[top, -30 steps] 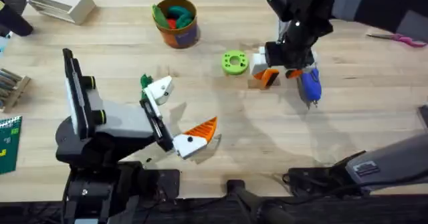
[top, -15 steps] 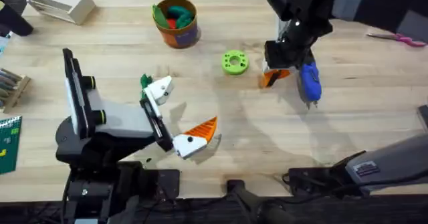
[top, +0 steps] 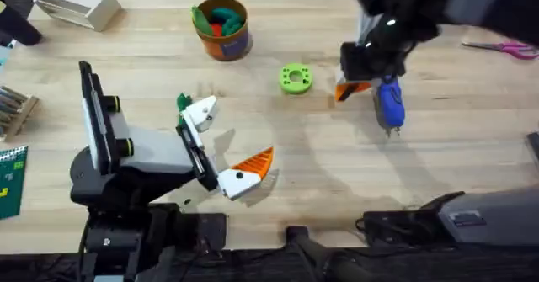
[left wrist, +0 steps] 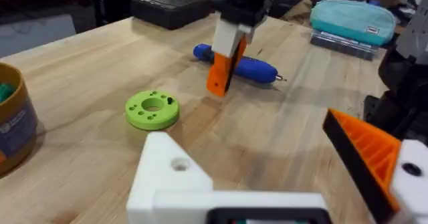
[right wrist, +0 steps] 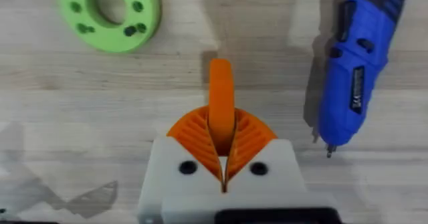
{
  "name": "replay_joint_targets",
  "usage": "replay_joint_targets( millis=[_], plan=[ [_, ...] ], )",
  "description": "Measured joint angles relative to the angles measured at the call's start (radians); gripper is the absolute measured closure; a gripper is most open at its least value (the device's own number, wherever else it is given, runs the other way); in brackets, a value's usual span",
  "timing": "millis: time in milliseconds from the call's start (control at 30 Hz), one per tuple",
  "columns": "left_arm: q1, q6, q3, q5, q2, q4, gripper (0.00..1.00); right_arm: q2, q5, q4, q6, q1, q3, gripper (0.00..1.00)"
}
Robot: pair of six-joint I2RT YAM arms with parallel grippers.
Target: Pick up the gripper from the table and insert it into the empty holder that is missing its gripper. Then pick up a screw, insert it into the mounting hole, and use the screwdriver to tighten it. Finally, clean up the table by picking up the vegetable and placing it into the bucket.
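The right tool (right wrist: 223, 158), clamped on the orange gripper (right wrist: 221, 103) just beside the screwdriver (top: 389, 103) (left tool (left wrist: 281, 184) open, near the table's front edge), could let the thin wedge twist loose.

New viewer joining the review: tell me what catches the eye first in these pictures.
First, the right gripper, shut on the orange gripper and holding it just above the table beside the blue screwdriver. Next, the bright green ring-shaped disc, flat on the wood to the left of them. Then the left gripper at the near left, one finger a bare white holder, the other with its orange pad.
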Motion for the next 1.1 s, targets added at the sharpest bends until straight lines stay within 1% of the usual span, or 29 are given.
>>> replay_joint_targets(
  millis=[100,200,433,567,600,767,1067,1100],
  plan=[
    [0.0,0.0,0.0,0.0,0.0,0.0,0.015,-0.101,0.0,-0.001,-0.011,0.0,0.0,0.983],
    [0.0,0.0,0.0,0.0,0.0,0.0,0.015,-0.177,0.0,-0.005,-0.022,0.0,0.009,0.983],
    [0.0,0.0,0.0,0.0,0.0,0.0,0.015,-0.286,0.0,0.01,-0.027,0.0,0.033,0.983],
    [0.0,0.0,0.0,0.0,0.0,0.0,0.015,-0.318,0.0,0.027,-0.03,0.0,0.033,0.983],
    [0.0,0.0,0.0,0.0,0.0,0.0,0.015,-0.332,-0.016,0.082,-0.033,0.0,0.033,0.983],
    [0.0,0.0,0.0,0.0,0.0,0.0,0.015,-0.35,-0.093,0.191,-0.04,0.0,0.033,0.983],
    [0.0,0.0,0.0,0.0,0.0,0.0,0.015,-0.355,-0.184,0.297,-0.049,0.0,0.033,0.983],
    [0.0,0.0,0.0,0.0,0.0,0.0,0.015,-0.355,-0.214,0.374,-0.049,-0.004,0.03,0.983]
  ],
)
